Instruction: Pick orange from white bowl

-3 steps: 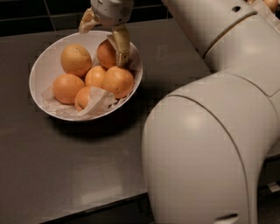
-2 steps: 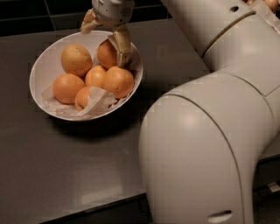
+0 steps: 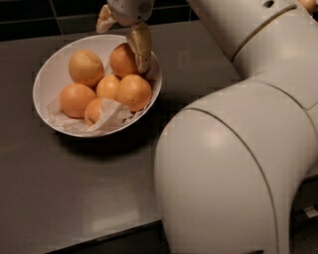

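On the dark grey desk [image 3: 74, 188], the wide glossy white bowl [image 3: 48, 74] lined with crumpled white paper [image 3: 112, 116] held paler oranges [image 3: 85, 67] crowding the round reddish-orange fruit [image 3: 120, 62] at its far side. The gripper [image 3: 121, 48] kept its jaws wide over that fruit, with one finger [image 3: 141, 47] touching its right side.

On my screen, a dark grey countertop [image 3: 74, 198] runs back to a black tiled wall [image 3: 39, 15]. In the heap I see a pale dimpled orange [image 3: 86, 68] rear left, a large right orange [image 3: 133, 93], a left orange [image 3: 74, 99] and two small oranges [image 3: 108, 87] between them. Crumpled white paper [image 3: 112, 116] drapes the lowest. The gripper [image 3: 123, 29] hangs above the heap's far edge.
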### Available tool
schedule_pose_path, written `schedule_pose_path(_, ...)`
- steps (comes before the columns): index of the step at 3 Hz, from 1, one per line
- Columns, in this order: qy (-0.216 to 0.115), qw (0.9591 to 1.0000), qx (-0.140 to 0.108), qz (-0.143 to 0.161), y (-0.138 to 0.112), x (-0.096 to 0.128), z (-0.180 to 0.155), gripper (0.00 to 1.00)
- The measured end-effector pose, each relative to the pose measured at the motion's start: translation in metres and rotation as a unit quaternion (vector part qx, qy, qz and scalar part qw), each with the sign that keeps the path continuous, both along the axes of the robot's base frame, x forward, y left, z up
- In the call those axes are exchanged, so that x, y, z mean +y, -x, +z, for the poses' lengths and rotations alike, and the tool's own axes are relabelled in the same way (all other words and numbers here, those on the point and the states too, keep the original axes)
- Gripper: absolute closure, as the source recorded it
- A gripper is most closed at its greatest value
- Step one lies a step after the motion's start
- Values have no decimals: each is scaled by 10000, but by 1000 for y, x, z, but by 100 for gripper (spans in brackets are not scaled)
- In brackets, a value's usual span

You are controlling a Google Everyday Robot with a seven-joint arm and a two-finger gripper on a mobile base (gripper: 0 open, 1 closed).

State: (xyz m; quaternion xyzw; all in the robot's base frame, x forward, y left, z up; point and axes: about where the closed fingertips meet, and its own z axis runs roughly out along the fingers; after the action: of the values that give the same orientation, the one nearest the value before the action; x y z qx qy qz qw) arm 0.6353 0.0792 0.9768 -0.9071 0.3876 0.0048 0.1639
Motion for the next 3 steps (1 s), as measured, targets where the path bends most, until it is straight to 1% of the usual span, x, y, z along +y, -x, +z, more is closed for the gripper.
schedule_pose_path(1,94,9999,-104,-58,-1,-3,7,11)
schedule_pose_path(3,60,9999,-9,81,-6,5,-6,13)
